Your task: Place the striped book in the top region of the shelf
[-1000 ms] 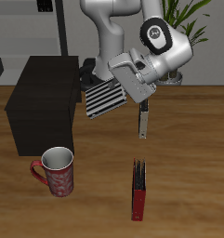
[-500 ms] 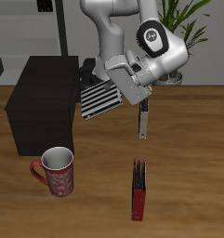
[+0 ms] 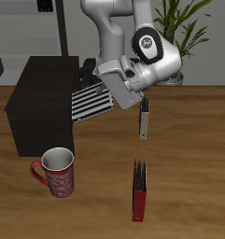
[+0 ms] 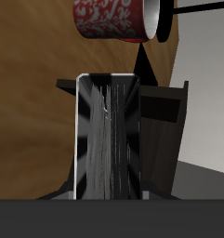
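Risk check, scanning across from the cabinet side. Large dark brown-black boxy shelf (image 3: 44, 101) sits just beyond the held book's free end, its top higher than the book. Thin rectangular book with narrow black-and-white stripes (image 3: 91, 100) is clamped in the two-finger gripper (image 3: 114, 91), carried in the air near-flat, slightly tilted, clear of the table.

Likely failures:
- free end clips the edge of the shelf's open side if it drops early; the book would pivot in the jaws.
- one-end grip means a bump can twist it loose.
- early release drops it toward the table below.

Thin grey book (image 3: 143, 121) standing under the wrist looks clear.
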You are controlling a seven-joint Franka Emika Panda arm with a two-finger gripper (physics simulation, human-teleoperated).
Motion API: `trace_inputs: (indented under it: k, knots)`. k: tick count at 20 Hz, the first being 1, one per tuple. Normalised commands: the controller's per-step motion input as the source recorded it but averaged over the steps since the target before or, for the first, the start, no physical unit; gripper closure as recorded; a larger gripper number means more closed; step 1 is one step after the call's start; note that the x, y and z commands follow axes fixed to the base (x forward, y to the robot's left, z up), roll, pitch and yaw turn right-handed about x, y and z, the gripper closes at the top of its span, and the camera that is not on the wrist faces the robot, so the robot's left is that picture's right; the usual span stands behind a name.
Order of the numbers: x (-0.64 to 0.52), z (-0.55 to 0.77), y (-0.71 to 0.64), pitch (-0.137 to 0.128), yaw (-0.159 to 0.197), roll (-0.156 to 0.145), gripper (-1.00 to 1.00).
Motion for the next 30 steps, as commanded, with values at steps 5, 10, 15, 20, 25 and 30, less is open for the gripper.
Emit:
trace_inputs:
  k: [5, 10, 15, 20, 25, 30]
  knots:
    - [0.06, -0.01, -0.15, -0.007, 0.02, -0.043, 1.0]
    - [0.13, -0.07, -0.29, 0.021, 0.014, -0.059, 1.0]
    - [0.08, -0.05, -0.17, 0.009, 0.008, -0.043, 1.0]
    - [0.11, -0.13, -0.2, 0.03, 0.007, -0.031, 1.0]
    - [0.12, -0.18, -0.17, 0.04, 0.013, -0.026, 1.0]
    - [0.09, -0.17, -0.19, 0.055, 0.003, -0.032, 1.0]
